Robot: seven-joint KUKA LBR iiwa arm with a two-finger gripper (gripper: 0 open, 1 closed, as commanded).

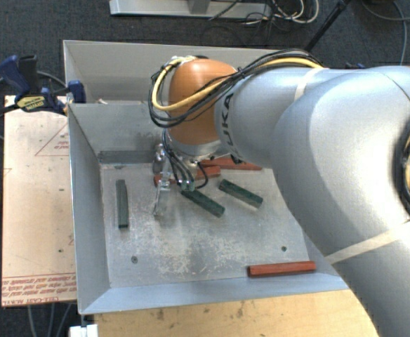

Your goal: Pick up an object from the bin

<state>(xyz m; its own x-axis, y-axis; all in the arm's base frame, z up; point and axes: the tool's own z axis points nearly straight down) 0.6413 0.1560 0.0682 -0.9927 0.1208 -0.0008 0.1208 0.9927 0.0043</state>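
I watch the arm (317, 153) reach into the grey bin (86, 209) from the view's right; its orange cover (194, 100), wrapped in looped cables, sits directly above the gripper (159, 209). The gripper points down at the bin floor, its tip on or just above bare, scuffed metal; whether the claw is apart or together I cannot tell from here, because the wrist hides most of it.

Nearest the gripper is a slanted green bar (203, 202), dark and flat on the floor just to the view's right of the gripper; its near end lies close to the gripper's body, though apart from the tip as far as I can make out. Farther from the gripper on that same side lies a second green bar (241, 194), at much the same slant and separate from the first. On the other side of the gripper, toward the view's left, a long green bar (123, 203) lies front to back, well apart from it.

Behind the gripper and a little to the view's right, a red bar (222, 166) shows partly from under the wrist; the rest of it is hidden. Well in front of the gripper and off to the view's right, another red bar (282, 268) lies flat along the foot of the bin's front wall.
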